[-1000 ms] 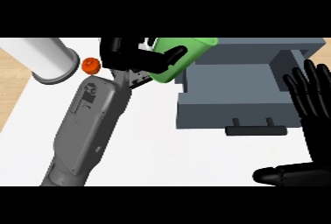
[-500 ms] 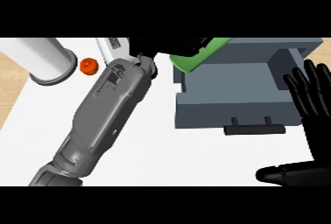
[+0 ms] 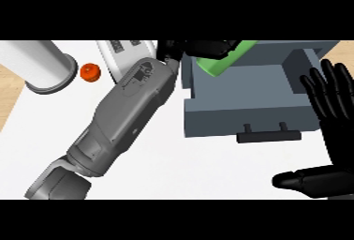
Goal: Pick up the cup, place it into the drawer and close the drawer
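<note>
Two hands in view. The left hand (image 3: 204,47) is at the top edge, fingers curled round the green cup (image 3: 223,65). The hand hides most of the cup; only a green wedge shows below the fingers. The cup is tilted over the back-left corner of the open drawer (image 3: 242,119). Can't tell whether it touches the drawer's wall or floor.

The left forearm (image 3: 128,119) runs diagonally from lower left up to that corner, just beside the drawer's left wall. It covers a good part of the white counter (image 3: 207,164).

The drawer is grey and pulled out, its inside visible apart from the cup's corner. Its dark handle (image 3: 269,136) is on the front face, pointing toward the lower edge.

The right hand (image 3: 340,140) is at the right edge, fingers straight and spread, pointing up, thumb out toward the left. It holds nothing. Its fingertips overlap the drawer's right side in view; contact can't be judged.

Other items, all left of the forearm:
- white cylinder (image 3: 38,65) with a grey end, standing at upper left
- small orange round thing (image 3: 90,71) just beside that end
- white object with grey markings (image 3: 124,47), partly behind the forearm, can't identify it

A wood-coloured strip (image 3: 7,93) shows past the counter's left edge.
</note>
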`<state>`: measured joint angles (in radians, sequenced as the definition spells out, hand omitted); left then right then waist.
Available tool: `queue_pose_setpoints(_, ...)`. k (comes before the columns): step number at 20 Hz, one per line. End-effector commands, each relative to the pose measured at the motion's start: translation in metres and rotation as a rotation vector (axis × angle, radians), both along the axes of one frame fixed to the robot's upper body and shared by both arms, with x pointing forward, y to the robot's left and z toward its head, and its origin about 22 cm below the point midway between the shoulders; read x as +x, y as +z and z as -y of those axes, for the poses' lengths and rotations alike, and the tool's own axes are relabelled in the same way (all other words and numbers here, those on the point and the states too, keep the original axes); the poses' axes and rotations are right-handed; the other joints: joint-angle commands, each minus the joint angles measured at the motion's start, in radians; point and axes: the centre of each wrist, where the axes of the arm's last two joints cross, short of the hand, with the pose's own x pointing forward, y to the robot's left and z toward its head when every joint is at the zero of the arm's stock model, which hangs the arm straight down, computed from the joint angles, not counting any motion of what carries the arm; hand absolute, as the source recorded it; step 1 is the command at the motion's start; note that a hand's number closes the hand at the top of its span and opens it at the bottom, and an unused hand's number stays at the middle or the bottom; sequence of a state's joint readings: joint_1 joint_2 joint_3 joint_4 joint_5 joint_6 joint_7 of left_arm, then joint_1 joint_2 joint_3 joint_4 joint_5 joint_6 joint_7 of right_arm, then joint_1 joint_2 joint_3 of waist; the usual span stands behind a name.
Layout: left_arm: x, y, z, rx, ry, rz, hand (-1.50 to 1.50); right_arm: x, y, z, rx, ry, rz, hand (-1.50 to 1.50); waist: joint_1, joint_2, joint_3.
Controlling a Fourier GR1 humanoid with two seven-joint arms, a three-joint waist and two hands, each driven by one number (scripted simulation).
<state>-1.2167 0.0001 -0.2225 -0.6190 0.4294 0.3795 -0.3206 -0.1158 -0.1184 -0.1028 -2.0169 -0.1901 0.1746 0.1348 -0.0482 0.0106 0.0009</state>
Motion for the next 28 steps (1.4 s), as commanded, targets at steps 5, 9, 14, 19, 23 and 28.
queue_pose_setpoints(5, 0.002, -0.016, 0.011, 0.121, -0.001, -0.037, 1.50, 0.009, -0.005, -0.009, 0.004, 0.011, 0.013, -1.50, -0.016, 0.004, 0.000)
queue_pose_setpoints(9, 0.000, -0.026, 0.012, 0.156, -0.017, -0.040, 1.50, 0.012, 0.006, -0.018, -0.003, 0.033, 0.006, -1.50, -0.033, 0.008, 0.000)
queue_pose_setpoints(14, 0.000, -0.024, 0.018, 0.243, 0.048, -0.042, 1.50, 0.008, 0.010, -0.001, -0.003, 0.061, 0.019, -1.50, -0.065, 0.011, 0.001)
queue_pose_setpoints(19, 0.002, -0.035, 0.014, 0.337, 0.062, -0.032, -1.50, 0.015, -0.007, -0.017, 0.020, 0.055, 0.030, -1.50, -0.067, 0.019, 0.002)
queue_pose_setpoints(23, -0.005, -0.040, 0.017, 0.253, 0.049, -0.038, -1.50, 0.019, 0.003, -0.017, 0.029, 0.103, 0.044, -1.50, -0.082, 0.022, 0.001)
queue_pose_setpoints(28, -0.007, -0.016, 0.029, 0.136, -0.005, 0.009, -1.50, 0.014, 0.006, -0.017, 0.071, 0.118, 0.031, -1.50, -0.058, 0.013, 0.000)
